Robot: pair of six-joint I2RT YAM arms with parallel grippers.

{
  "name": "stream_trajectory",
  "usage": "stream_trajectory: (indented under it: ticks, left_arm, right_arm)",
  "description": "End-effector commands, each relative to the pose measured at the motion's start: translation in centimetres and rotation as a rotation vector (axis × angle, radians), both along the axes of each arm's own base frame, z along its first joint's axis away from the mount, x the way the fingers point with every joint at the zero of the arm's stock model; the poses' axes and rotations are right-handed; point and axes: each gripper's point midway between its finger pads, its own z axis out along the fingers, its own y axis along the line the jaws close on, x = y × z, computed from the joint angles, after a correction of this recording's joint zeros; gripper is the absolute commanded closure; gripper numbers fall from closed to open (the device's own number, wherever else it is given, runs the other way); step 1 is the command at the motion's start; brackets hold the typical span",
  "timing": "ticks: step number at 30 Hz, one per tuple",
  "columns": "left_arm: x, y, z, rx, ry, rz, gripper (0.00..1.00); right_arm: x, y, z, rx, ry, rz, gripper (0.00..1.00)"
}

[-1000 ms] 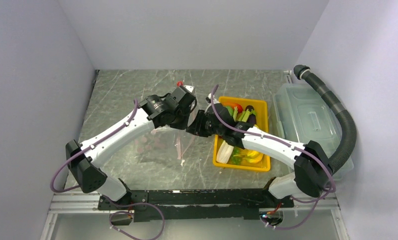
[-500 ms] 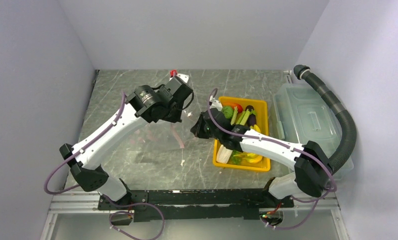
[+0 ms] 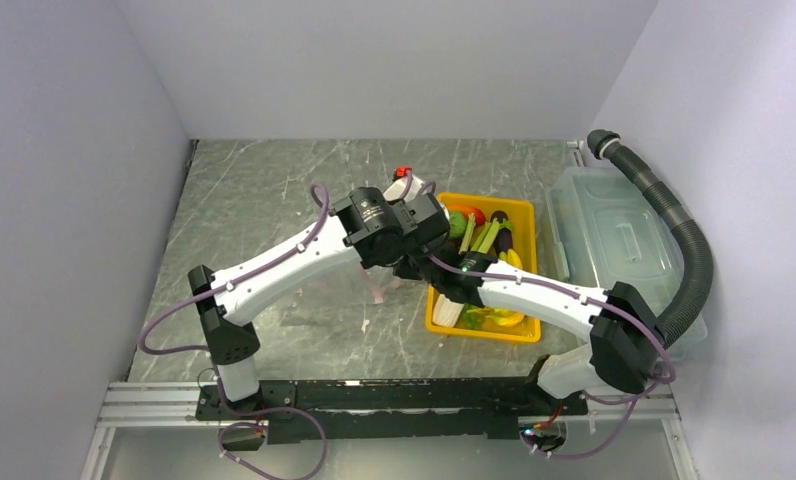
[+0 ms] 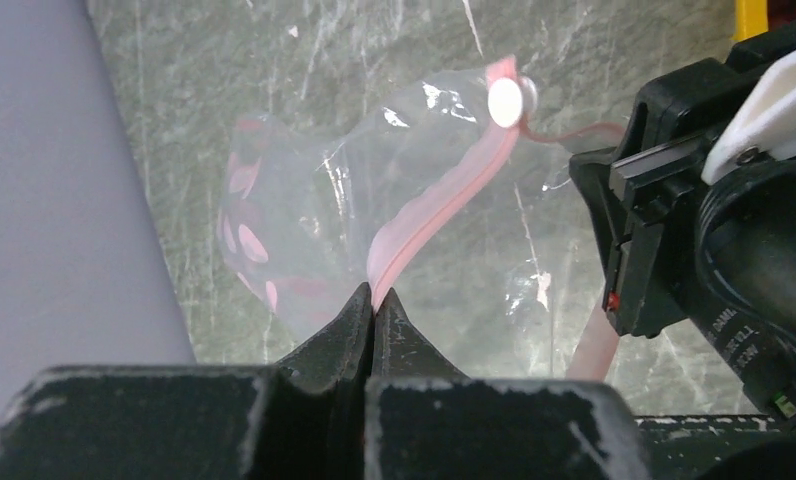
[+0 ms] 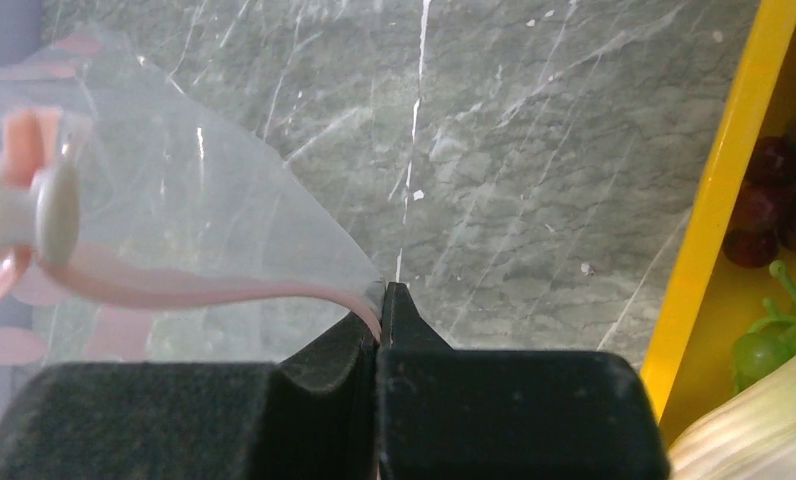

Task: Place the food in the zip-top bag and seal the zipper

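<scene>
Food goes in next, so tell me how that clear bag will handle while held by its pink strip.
Probably floppy: the bag billows and creases, and its zipper curves between the left hand and right hand. Likely very light, since two thin pinches hold it. The glossy film may slip, and the mouth could sag shut.

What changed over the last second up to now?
The left pincer swung away left, then back right, ending close to the yellow tray. The zip-top bag went with it. The right pincer barely shifted. Both now pinch the zipper. Food and tray unchanged.
</scene>
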Motion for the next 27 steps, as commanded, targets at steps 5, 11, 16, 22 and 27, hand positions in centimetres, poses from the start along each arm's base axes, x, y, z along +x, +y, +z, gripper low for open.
stream_trajectory:
  ticks: [5,11,16,22,27]
  left_arm:
    - [0.3,4.0,5.2,0.090,-0.180,0.049,1.00]
    - [0.9,5.0,8.3,0.101,-0.276,0.041,1.00]
    - [1.1,5.8,10.4,0.152,-0.355,0.029,1.00]
    - [1.0,7.2,12.3,0.153,-0.449,0.046,1.00]
    - [0.7,6.6,11.2,0.074,-0.423,0.019,1.00]
  right_arm:
    - [0.1,-1.1,1.1,0.008,-0.034,-0.046,1.00]
    - [-0.2,-1.7,1.3,0.005,-0.037,-0.052,1.00]
    - [-0.2,-1.3,1.6,0.015,-0.035,-0.041,1.00]
    - [-0.2,-0.9,1.3,0.014,-0.024,-0.033,1.00]
    - [-0.2,-0.1,1.9,0.045,-0.024,-0.010,0.92]
